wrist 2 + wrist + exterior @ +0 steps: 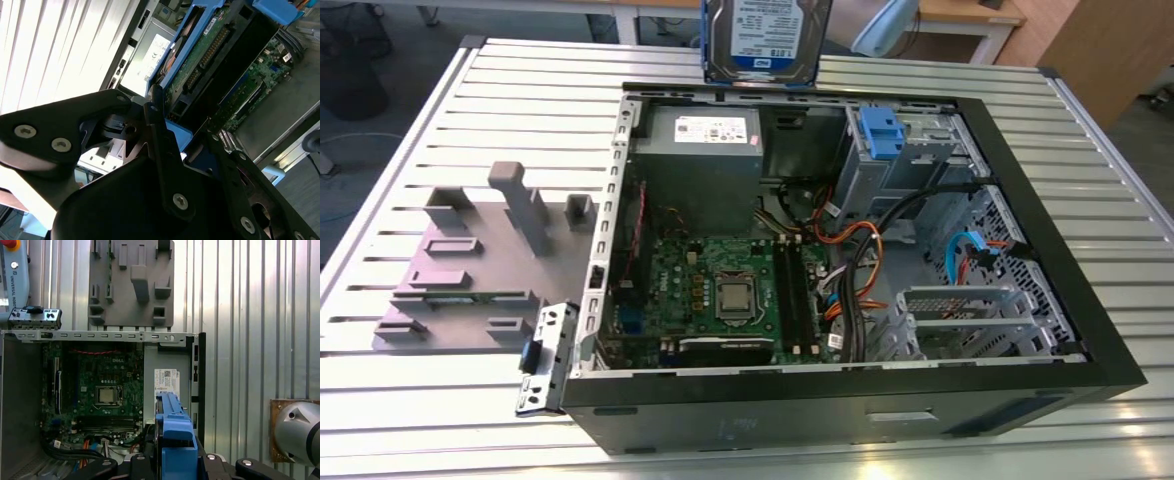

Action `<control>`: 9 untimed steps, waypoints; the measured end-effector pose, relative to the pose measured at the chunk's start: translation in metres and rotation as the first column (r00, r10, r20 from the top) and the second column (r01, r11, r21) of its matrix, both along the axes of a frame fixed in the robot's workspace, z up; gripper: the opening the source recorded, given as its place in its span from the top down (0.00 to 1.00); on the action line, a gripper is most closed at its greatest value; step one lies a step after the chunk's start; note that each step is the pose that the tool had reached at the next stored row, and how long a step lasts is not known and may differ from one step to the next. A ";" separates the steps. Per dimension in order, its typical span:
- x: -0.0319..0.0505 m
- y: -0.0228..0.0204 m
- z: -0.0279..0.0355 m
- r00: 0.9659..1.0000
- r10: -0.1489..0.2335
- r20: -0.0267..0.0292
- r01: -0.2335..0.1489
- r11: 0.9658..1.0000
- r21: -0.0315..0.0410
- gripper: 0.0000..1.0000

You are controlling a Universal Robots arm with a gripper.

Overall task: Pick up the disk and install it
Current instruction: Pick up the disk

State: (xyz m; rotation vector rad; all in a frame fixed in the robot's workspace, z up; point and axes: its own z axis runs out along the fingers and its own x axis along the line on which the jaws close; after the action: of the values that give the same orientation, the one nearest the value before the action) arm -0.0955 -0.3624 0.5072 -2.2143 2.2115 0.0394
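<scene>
Hanging upright in the air, the disk (767, 35) floats over the far wall of the open computer case (854, 400), label facing the exterior camera. The gripper (182, 127) is clenched on its blue carrier, black fingers (160, 135) pressing the sides. Beneath it sit the grey power supply (704, 150) and the motherboard (720, 290). A grey fixture block (467, 270) lies on the bench (400, 400), toward the exterior view's left edge.

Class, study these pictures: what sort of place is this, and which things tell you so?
Probably a robotics lab or workshop bench: an open computer case lies on a slatted metal table, a grey fixture block sits beside it, and a gripper holds a disk above the case.
</scene>
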 end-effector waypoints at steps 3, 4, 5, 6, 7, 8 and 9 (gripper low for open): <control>0.0012 0.0000 0.0000 1.000 0.000 0.000 0.000 1.000 0.000 0.63; 0.0016 0.0000 0.0000 1.000 0.000 0.000 0.000 1.000 0.000 0.63; 0.0020 0.0000 0.0000 1.000 0.000 0.000 0.000 1.000 0.000 0.63; 0.0025 0.0000 0.0000 1.000 0.000 0.000 0.000 1.000 0.000 0.63; 0.0028 0.0000 0.0000 1.000 0.000 0.000 0.000 1.000 0.000 0.63; 0.0032 0.0000 0.0000 1.000 0.000 0.000 0.000 1.000 0.000 0.63; 0.0037 0.0000 0.0000 1.000 0.000 0.000 0.000 1.000 0.000 0.63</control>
State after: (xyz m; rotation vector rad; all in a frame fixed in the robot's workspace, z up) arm -0.0919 -0.3624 0.5073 -2.2143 2.2116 0.0394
